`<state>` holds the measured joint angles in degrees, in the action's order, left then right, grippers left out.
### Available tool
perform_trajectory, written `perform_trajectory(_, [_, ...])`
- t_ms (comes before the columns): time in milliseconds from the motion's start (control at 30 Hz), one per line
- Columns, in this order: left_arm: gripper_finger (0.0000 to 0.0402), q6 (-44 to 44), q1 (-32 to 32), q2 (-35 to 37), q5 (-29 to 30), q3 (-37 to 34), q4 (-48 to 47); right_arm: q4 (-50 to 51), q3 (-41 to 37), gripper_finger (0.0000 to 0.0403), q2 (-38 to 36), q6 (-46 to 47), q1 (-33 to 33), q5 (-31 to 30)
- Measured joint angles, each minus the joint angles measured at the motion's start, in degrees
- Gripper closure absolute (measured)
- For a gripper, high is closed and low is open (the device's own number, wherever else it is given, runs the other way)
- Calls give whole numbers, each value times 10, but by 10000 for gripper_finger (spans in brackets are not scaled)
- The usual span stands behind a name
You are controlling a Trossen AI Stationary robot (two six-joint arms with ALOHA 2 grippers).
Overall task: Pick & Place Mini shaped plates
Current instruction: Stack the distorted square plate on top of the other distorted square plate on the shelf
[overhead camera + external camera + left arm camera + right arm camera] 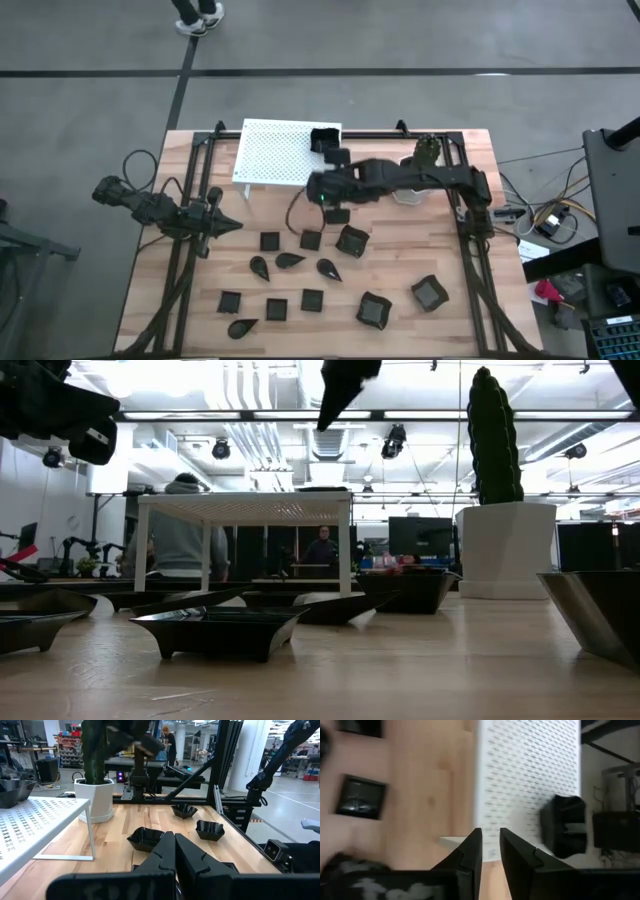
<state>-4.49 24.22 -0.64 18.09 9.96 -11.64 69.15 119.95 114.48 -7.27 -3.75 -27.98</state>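
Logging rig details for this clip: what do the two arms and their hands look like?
Both arms are dark, nearly black, jointed segments. The right hand has two flat, tapered, angular black fingers; the left hand looks the same. A dark cable loops by the right arm.

Black plates (312, 240) scattered on counter (470, 320); one plate (325, 138) on white rack (270, 155); right hand (318, 190) beside rack.

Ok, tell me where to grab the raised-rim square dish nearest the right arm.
I'd pinch one raised wall of the raised-rim square dish, one finger inside, one outside, coming straight down. It sits upright on the table with its rim flaring up. Take the wall on the picture's right in the high view: smaller plates lie close on the other side. The right gripper is nearest.
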Motion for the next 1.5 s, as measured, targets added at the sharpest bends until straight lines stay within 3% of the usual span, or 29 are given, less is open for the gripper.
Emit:
perform_trajectory(400, [401,0,0,0,0,0,0,22,-29,391,0,129,-97,0])
perform_trajectory(1000, [401,0,0,0,0,0,0,25,-169,394,-18,387,-277,-82])
perform_trajectory(1500, [401,0,0,0,0,0,0,135,-183,394,-18,644,-358,-19])
